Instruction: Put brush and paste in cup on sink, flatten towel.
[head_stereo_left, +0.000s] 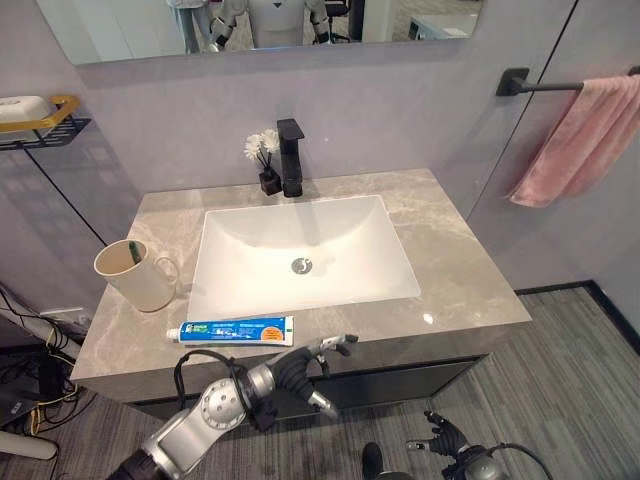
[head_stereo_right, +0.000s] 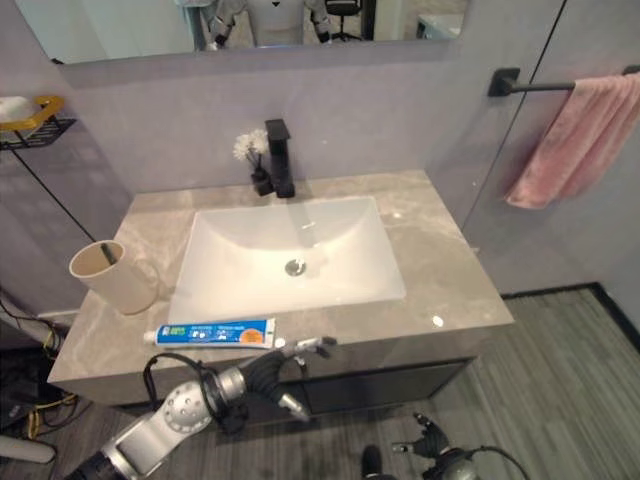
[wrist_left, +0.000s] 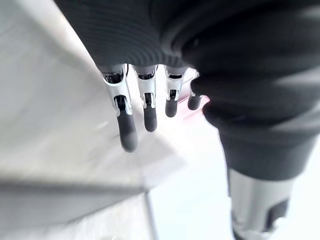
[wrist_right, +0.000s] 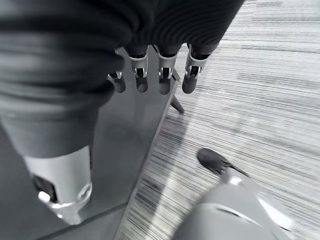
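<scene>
A blue and white toothpaste tube (head_stereo_left: 232, 330) lies flat along the front edge of the stone counter (head_stereo_left: 455, 270). Left of the basin stands a cream cup (head_stereo_left: 135, 277) with a handle; a thin dark green stick (head_stereo_left: 133, 252) leans inside it, too small to identify. A pink towel (head_stereo_left: 585, 135) hangs bunched on a black bar on the right wall. My left hand (head_stereo_left: 298, 368) is just below the counter's front edge, right of the tube, with relaxed fingers (wrist_left: 126, 131) holding nothing. My right hand (head_stereo_left: 442, 436) hangs low near the floor, its fingers (wrist_right: 141, 80) loose and empty.
A white basin (head_stereo_left: 340, 270) is sunk in the counter's middle, with a black faucet (head_stereo_left: 290, 158) and a small pot of white flowers (head_stereo_left: 265, 160) behind it. A wire shelf with soap (head_stereo_left: 35, 112) juts from the left wall. Striped grey floor (head_stereo_left: 570, 380) lies to the right.
</scene>
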